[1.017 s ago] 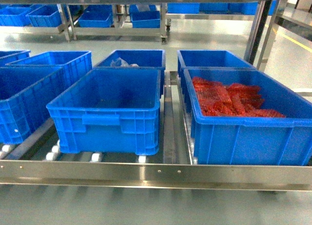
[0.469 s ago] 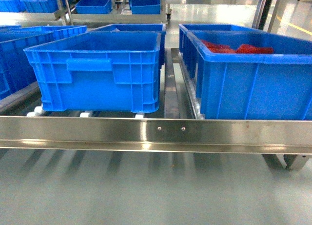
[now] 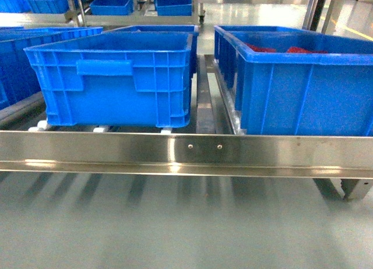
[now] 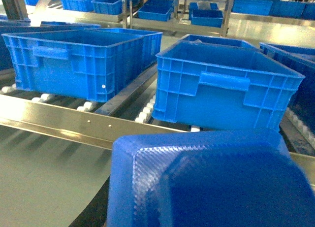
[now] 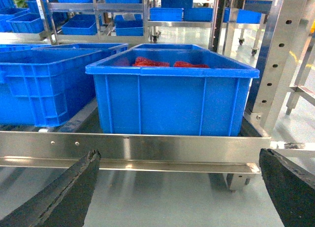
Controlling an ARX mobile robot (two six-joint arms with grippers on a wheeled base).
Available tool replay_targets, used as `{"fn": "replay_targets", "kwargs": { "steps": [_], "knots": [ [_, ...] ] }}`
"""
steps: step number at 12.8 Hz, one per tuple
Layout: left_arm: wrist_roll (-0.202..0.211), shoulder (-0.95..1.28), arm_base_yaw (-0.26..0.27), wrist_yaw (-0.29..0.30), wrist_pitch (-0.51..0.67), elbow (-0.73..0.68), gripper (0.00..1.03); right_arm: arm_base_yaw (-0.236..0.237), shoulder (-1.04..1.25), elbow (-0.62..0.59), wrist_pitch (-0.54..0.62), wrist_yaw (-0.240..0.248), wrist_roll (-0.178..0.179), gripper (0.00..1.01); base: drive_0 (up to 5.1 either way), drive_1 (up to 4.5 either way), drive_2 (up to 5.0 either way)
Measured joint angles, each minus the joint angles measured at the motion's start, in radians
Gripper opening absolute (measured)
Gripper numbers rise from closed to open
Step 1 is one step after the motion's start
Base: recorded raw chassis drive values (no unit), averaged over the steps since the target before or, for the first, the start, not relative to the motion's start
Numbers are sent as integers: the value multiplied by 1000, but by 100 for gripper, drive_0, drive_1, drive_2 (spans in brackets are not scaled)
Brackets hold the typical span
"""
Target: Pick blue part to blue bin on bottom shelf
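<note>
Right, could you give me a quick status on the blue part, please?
Left pincer out of view behind blue part, apparently gripping it. Right pincer open, empty. Blue bin on bottom shelf ahead, front rail between.

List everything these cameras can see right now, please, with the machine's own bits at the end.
blue bin: one, bright blue, front centre of the bottom shelf.
bin of red parts: one, blue, to its right.
other blue bins: several, left, behind and on far racks.
bottom shelf: one, steel rail with two screws.
white rollers: several, under the bins.
floor: grey, glossy.
blue part: one, dark blue, fills the left wrist view's foreground.
right gripper: black fingers spread open.
</note>
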Motion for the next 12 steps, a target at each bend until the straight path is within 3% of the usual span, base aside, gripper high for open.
{"fn": "replay_targets", "kwargs": {
  "steps": [12],
  "knots": [
    [0, 0, 0, 1, 1, 0, 43, 0, 0, 0, 0, 0, 0, 98, 2, 407, -404]
  ]
}}
